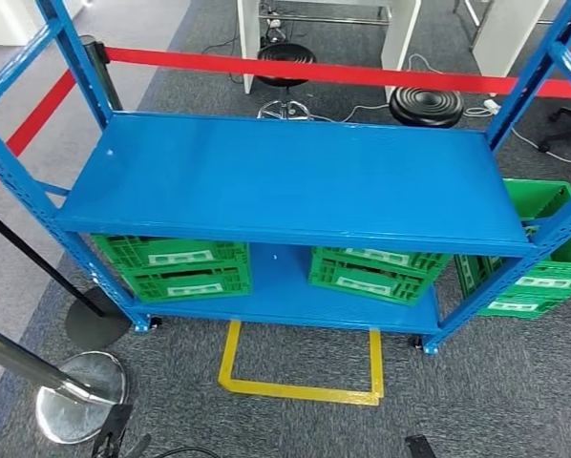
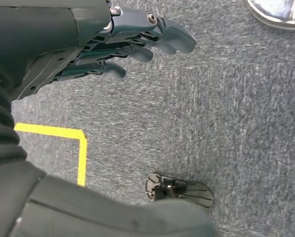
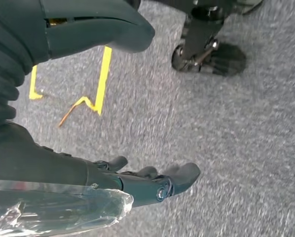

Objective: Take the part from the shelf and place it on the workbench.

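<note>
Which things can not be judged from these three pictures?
- Contents of the green crates: head view, hidden under the blue shelf.
- The part itself: none can be made out on the shelf.
- Right hand: right wrist view, clear plastic wrap covers part of it.
- Left hand: holds nothing, fingers apart.

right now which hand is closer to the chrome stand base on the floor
Left. The left hand hangs just beside the chrome base; the right hand hangs near the right corner of the yellow floor marking.

Grey carpet [image 1: 196, 401] marked with yellow tape [image 1: 301, 389]; red barrier belt [image 1: 340, 72] strung behind, black stools [image 1: 426, 106] and white desks [image 1: 405, 29] beyond.
</note>
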You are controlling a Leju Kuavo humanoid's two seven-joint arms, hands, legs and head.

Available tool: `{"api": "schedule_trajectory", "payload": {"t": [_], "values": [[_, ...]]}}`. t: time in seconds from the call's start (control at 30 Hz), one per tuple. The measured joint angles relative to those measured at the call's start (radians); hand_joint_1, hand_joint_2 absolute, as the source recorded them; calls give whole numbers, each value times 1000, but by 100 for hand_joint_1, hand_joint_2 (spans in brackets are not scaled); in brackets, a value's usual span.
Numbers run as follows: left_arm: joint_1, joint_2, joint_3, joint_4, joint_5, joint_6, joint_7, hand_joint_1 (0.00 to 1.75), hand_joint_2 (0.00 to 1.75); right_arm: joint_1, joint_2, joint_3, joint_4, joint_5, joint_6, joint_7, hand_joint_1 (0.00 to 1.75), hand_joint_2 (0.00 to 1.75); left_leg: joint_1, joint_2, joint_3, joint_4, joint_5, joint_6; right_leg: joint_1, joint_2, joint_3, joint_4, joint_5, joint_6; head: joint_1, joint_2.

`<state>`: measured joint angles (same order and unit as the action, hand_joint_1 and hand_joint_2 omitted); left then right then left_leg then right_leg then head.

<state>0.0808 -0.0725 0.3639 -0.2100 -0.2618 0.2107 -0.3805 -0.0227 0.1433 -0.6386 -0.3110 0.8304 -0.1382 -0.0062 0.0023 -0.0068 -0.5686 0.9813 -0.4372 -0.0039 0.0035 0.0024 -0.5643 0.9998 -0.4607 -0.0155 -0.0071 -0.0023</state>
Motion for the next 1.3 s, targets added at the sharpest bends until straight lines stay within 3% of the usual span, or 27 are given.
{"api": "schedule_trajectory", "payload": {"t": [0.07,0.17,0.3,1.0,1.3], "values": [[5,4,-21,-5,18,-14,25,0,0,12,-8,40,-5,-56,9,0,0,0,-3,0,0,0,-1,4,-2,0,2,-3,5,6,0,0],[11,9,-52,-14,42,-33,60,0,0,30,-19,95,-11,-133,21,0,0,0,-6,0,0,1,-2,7,-5,0,8,-6,9,19,0,0],[19,20,-96,-32,76,-60,110,0,0,54,-34,175,-20,-243,40,0,0,0,-8,0,-2,3,-1,9,-10,0,13,-11,11,55,-1,0],[65,56,-301,-130,248,-197,356,0,0,160,-118,550,-55,-794,129,4,0,0,0,0,-1,2,1,6,-3,0,12,-8,9,55,-1,0],[70,62,-329,-143,261,-205,374,0,0,169,-129,600,-61,-822,135,4,0,0,-1,0,-1,2,1,6,-3,0,11,-8,9,55,-1,0]]}}
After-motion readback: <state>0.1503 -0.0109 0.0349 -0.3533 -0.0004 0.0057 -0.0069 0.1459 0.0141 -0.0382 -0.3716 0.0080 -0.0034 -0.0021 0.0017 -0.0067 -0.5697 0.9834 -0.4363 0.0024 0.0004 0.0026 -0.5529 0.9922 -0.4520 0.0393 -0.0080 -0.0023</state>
